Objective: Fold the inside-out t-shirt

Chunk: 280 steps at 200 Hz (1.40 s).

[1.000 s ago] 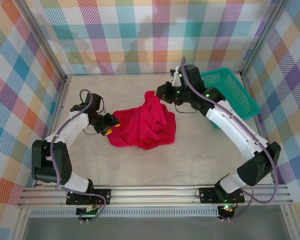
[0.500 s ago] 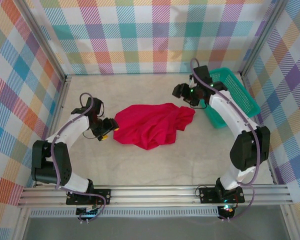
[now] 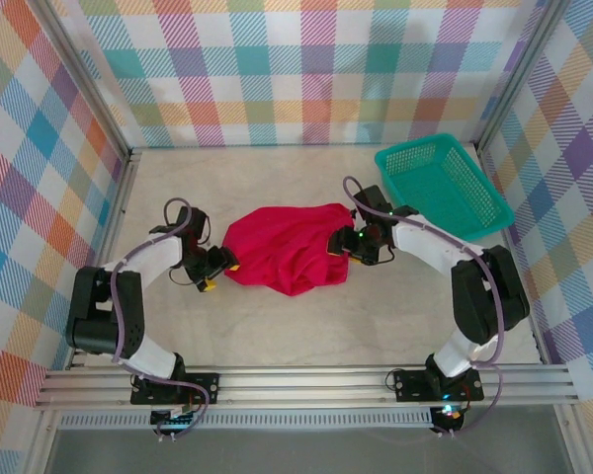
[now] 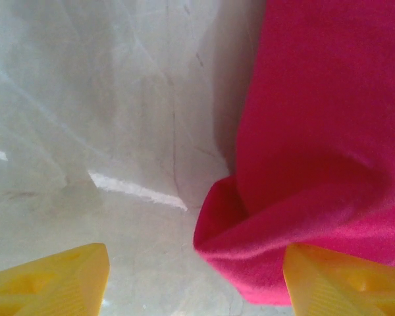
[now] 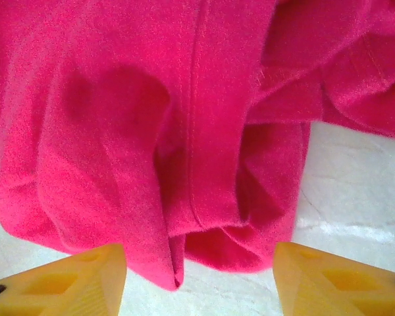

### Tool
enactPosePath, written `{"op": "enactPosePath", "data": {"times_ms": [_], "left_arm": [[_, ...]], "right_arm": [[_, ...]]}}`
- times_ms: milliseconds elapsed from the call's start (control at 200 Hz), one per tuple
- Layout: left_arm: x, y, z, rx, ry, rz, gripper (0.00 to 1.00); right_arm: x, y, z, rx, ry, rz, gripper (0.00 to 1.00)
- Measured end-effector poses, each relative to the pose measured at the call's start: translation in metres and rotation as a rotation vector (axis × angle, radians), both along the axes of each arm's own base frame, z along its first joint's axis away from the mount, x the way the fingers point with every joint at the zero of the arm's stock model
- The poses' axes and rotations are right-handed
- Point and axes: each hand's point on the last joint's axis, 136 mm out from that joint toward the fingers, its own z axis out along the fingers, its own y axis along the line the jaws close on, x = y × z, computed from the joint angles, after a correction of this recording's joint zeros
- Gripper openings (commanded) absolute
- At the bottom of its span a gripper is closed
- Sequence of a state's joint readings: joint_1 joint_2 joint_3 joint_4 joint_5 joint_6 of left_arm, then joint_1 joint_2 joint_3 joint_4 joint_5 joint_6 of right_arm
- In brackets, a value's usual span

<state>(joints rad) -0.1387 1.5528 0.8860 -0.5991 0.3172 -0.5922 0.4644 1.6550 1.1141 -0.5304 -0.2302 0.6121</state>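
The inside-out t-shirt (image 3: 285, 247) lies as a crumpled bright red heap in the middle of the table. My left gripper (image 3: 220, 274) sits low at its left edge, open. In the left wrist view a folded corner of the t-shirt (image 4: 296, 197) reaches between the yellow fingertips (image 4: 52, 283), close to the right one, with bare table on the left. My right gripper (image 3: 338, 245) is at the heap's right edge, also open. In the right wrist view the hanging folds and a seam of the t-shirt (image 5: 184, 131) end just ahead of my right gripper (image 5: 201, 283).
A teal mesh basket (image 3: 474, 212) stands at the back right, beyond the right arm. Checked walls and metal frame posts (image 3: 128, 158) enclose the table on three sides. Bare table (image 3: 296, 326) lies in front of the shirt.
The right gripper let go of the raised shirt, which dropped into a flatter heap. The right arm then swung down to the heap's right edge. The left gripper opened wider.
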Motion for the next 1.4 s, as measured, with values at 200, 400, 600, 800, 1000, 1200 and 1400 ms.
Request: {"op": "enactPosePath", "data": {"times_ms": [200,400,600,800,1000,1200,1400], "left_arm": [[0.007,-0.009,-0.016,-0.020,0.036,0.016,0.59],[0.015,-0.008,-0.017,0.002,0.060,0.025,0.00],[0.067,0.001,0.047,0.040,-0.092,0.030,0.00],[0.097,0.051,0.185,0.101,-0.383,0.146,0.00],[0.075,0.089,0.326,0.149,-0.675,0.224,0.00],[0.057,0.088,0.367,0.141,-0.764,0.212,0.00],[0.080,0.055,0.247,0.082,-0.488,0.114,0.33]], "right_arm": [[0.019,0.015,-0.020,0.028,0.020,-0.007,0.29],[0.029,0.020,-0.013,0.047,0.026,-0.043,0.00],[0.049,0.020,0.104,0.089,-0.176,-0.048,0.00],[0.016,-0.008,0.282,0.199,-0.543,-0.061,0.00],[-0.042,-0.048,0.356,0.222,-0.709,-0.089,0.00],[-0.038,-0.064,0.331,0.147,-0.657,-0.128,0.00],[0.014,-0.049,0.211,0.021,-0.399,-0.136,0.00]]}}
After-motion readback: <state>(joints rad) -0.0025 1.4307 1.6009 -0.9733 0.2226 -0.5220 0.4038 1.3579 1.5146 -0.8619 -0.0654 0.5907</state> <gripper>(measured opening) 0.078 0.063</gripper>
